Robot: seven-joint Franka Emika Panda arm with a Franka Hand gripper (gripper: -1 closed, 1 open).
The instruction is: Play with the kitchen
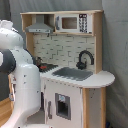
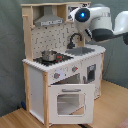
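Note:
The kitchen (image 1: 75, 75) is a tall toy of light wood and white panels, seen in both exterior views. Under its grey hood (image 2: 49, 21) lies the black stovetop (image 2: 55, 59) with a small metal pot (image 2: 49, 54) on it. The sink (image 1: 74, 74) has a black arched faucet (image 1: 85, 57). Low on the front, the windowed oven door (image 2: 69, 102) stands slightly ajar. My white arm (image 2: 102, 20) reaches in from the second exterior view's right, its lit wrist over the sink. My gripper (image 2: 89, 33) shows only as a dark shape below the wrist, near the faucet.
A toy microwave (image 1: 72, 22) sits in the upper shelf. My arm's thick white links (image 1: 22, 80) fill the first exterior view's left and hide part of the stovetop. A grey curtain hangs behind the kitchen, which stands on a wooden floor (image 2: 110, 112).

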